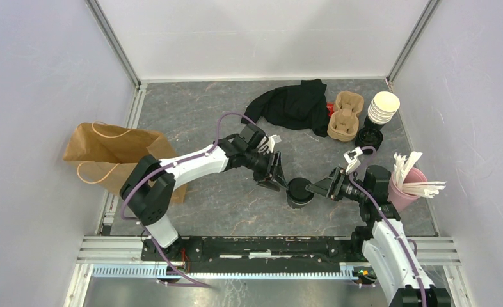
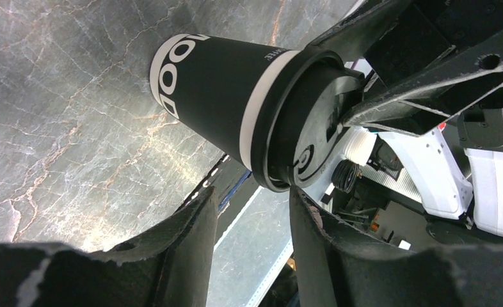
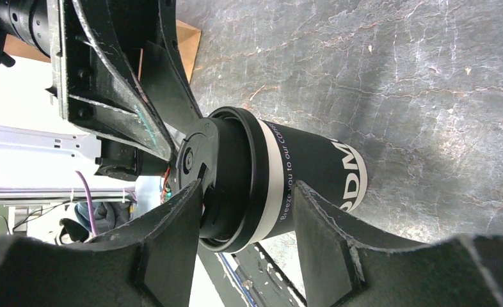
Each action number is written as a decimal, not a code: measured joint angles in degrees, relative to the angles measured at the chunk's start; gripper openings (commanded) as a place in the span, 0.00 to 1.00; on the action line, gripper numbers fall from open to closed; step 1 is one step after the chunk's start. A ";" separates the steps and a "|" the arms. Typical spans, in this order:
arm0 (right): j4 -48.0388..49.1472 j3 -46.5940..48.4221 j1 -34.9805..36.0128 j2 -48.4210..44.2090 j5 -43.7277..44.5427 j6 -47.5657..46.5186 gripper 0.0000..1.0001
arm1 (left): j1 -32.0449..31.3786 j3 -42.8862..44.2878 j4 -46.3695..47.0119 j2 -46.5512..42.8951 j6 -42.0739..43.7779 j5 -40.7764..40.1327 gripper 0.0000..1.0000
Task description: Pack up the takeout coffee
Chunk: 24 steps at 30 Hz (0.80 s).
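The grey marbled table fills the middle of the top view, with both arms reaching in from its bottom edge. A little right of centre and low in that frame stands the small black paper cup with white lettering and a round black plastic sip lid, upright on the table. The left gripper meets it from the upper left. In its wrist view the fingers are parted and released, their tips just below the lid's rim, with nothing between them. The right gripper comes from the right. Its fingers are spread, and the cup's capped top shows between them in its wrist view. Whether they press on the cup I cannot tell.

At the right edge is a pink cup of pale wooden stirrers. At the left a brown paper bag with string handles stands open. Farther up, right of centre, are a black round object that may be a cup or lids, a stack of cream-lined lidless cups, a brown pulp cup carrier and a crumpled black cloth.
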 measured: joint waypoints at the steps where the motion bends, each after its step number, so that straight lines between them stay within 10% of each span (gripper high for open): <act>1: 0.04 -0.07 0.00 0.00 0.00 0.02 0.58 | 0.00 -0.02 -0.04 0.22 0.00 0.00 0.51; 17: 1.68 -0.83 0.07 0.85 0.09 -0.74 0.57 | -0.07 1.03 -2.08 4.28 1.42 -0.59 0.40; 24: 2.95 1.14 0.42 5.90 -1.33 -3.67 0.58 | -0.68 -1.05 -4.26 -0.35 5.44 -6.12 0.60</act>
